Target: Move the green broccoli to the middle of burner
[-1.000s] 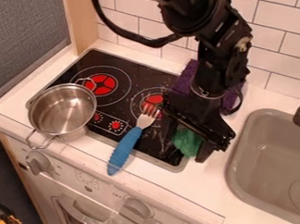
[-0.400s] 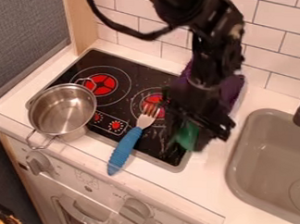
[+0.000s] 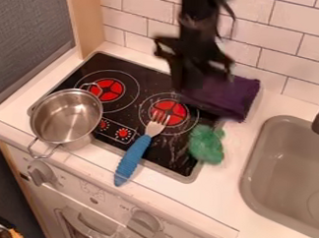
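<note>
gripper [image 3: 196,78] by the stovetop's [image 3: 174,158] back edge, blurred, cannot tell if wide or narrow | green broccoli [image 3: 206,144] across its right edge, beside the burner [image 3: 178,114] under the fork's [image 3: 132,159] tines

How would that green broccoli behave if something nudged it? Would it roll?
The broccoli would probably wobble or flop over rather than roll smoothly, since its outline is lumpy and uneven. It lies across the edge of the stovetop, so a push might make it catch or rock there.
</note>
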Motion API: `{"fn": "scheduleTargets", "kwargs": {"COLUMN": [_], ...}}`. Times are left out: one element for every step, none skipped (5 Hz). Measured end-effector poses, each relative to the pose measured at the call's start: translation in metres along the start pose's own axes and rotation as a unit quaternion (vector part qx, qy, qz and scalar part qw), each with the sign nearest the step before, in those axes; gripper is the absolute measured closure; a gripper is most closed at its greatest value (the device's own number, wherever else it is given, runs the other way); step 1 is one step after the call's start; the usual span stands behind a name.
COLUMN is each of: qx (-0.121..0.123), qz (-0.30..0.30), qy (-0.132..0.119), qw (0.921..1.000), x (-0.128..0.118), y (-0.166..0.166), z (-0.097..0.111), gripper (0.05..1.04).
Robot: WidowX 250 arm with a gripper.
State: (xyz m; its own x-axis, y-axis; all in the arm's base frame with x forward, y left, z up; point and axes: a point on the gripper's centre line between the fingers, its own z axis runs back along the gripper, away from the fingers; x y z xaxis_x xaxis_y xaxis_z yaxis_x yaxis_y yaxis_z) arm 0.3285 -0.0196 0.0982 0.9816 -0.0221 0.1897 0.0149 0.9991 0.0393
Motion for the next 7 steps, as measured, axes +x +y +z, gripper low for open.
{"fn": "scheduleTargets", "kwargs": {"qx": [0.009, 0.013, 0.012, 0.007, 0.001, 0.004, 0.014], "qz": [0.022, -0.006, -0.064, -0.115, -0.124, -0.134, -0.128], "qy": [-0.012, 0.009, 0.017, 0.020, 0.017, 0.041, 0.055], "qw": [0.9996, 0.9998, 0.9977, 0.9931, 0.9921, 0.9901, 0.9901], "x": [0.020, 0.020, 0.010, -0.010, -0.016, -0.023, -0.023], "y": [0.026, 0.021, -0.021, -0.067, -0.083, -0.093, -0.093], "z": [0.003, -0.013, -0.017, -0.017, -0.018, -0.036, -0.051], "gripper": [0.967, 0.770, 0.496, 0.196, 0.067, 0.074, 0.077]}}
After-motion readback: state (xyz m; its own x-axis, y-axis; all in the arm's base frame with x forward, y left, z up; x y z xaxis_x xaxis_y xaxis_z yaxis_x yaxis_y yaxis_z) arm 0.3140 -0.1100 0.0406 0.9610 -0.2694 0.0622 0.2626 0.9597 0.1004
